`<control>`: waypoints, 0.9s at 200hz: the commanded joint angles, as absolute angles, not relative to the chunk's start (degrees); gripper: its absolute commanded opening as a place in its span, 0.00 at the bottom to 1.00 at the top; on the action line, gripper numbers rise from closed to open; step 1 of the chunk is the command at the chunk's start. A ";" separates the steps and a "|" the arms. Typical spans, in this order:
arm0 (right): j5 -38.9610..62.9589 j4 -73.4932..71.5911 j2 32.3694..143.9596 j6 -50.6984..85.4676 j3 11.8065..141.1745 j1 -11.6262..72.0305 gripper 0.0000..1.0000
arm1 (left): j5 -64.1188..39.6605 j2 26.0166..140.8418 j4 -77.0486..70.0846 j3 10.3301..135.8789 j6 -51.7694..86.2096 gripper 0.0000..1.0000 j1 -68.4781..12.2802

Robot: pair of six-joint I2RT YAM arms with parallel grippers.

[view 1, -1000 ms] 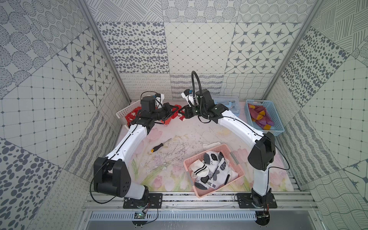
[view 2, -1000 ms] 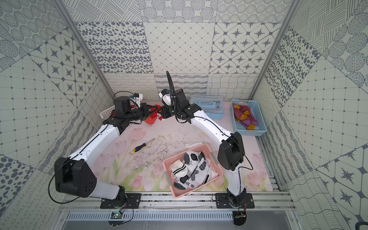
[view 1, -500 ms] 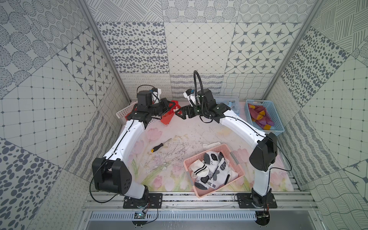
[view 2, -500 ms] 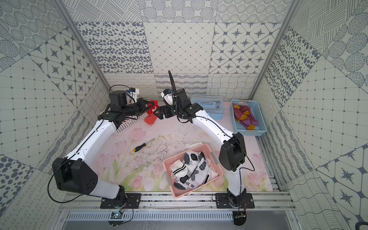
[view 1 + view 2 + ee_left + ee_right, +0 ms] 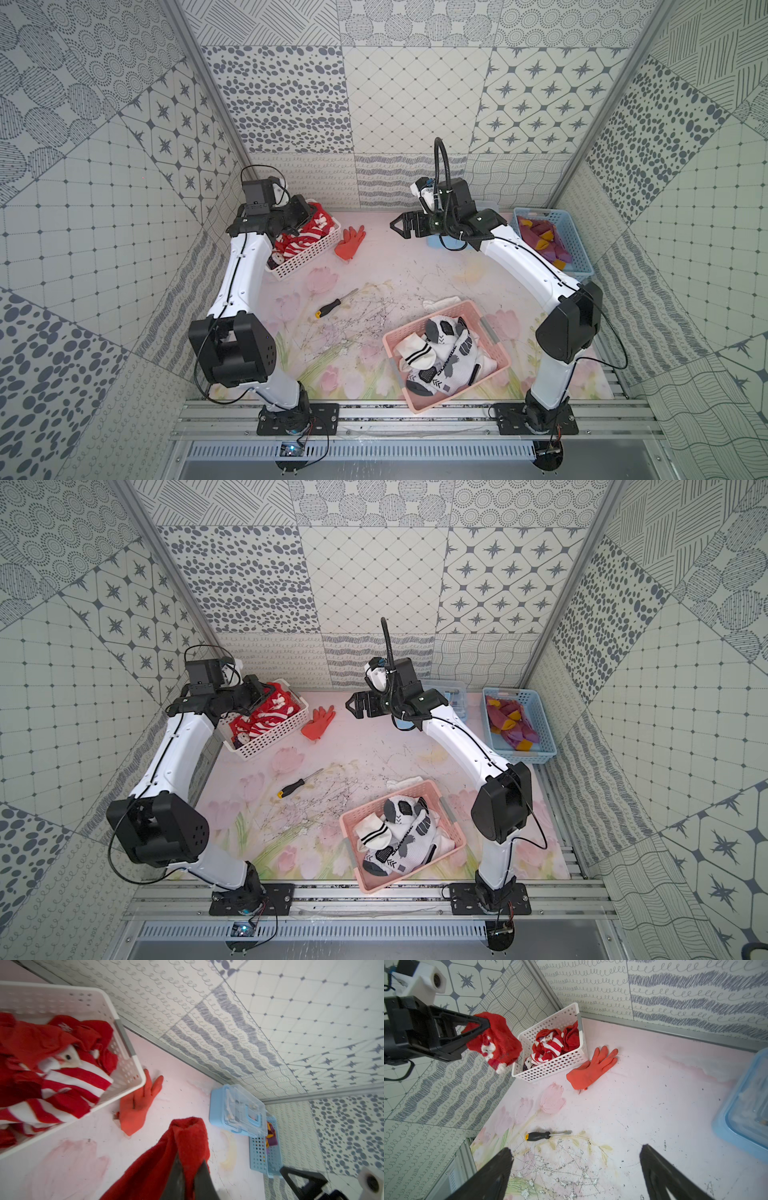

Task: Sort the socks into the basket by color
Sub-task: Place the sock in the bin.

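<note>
Two arms raised, left gripper (image 5: pixel 483 1024) jaws clenched on red sock (image 5: pixel 498 1043) beside white basket (image 5: pixel 550 1068), right gripper (image 5: pixel 575 1169) jaws released.

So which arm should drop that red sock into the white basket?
The left. Its hand is shut on the red sock, close by the white basket of red socks. The right hand is open, empty and farther off.

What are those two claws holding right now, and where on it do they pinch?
The left gripper pinches a red sock at its upper end, so it hangs down. The right gripper is open and holds nothing.
</note>
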State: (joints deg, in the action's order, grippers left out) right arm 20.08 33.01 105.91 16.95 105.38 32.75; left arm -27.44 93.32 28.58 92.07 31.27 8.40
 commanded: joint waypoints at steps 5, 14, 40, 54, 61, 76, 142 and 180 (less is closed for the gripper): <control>19.93 33.49 105.35 16.70 104.12 32.10 0.98 | -15.18 98.14 36.56 96.51 21.12 0.00 13.01; 19.87 33.49 105.50 16.61 103.81 31.77 0.98 | -13.02 100.30 37.60 98.17 19.91 0.00 13.84; 20.56 33.75 105.98 16.52 102.98 30.83 0.98 | -10.16 104.63 35.86 99.90 20.93 0.00 17.47; 21.03 33.50 106.00 16.69 102.28 30.19 0.98 | -8.43 106.96 35.04 101.40 21.59 0.00 18.99; 21.31 33.17 106.04 16.86 101.85 29.83 0.98 | -7.13 108.19 34.54 102.13 21.54 0.00 19.38; 21.94 32.52 106.19 17.27 101.18 29.12 0.98 | -4.17 111.17 34.25 104.18 21.34 0.00 19.90; 23.33 31.20 107.65 17.49 100.50 27.69 0.98 | -0.33 125.26 34.30 115.93 20.13 0.00 20.65; 23.20 31.68 108.11 17.49 100.73 27.40 0.98 | -3.81 131.35 34.08 119.53 21.61 0.00 20.13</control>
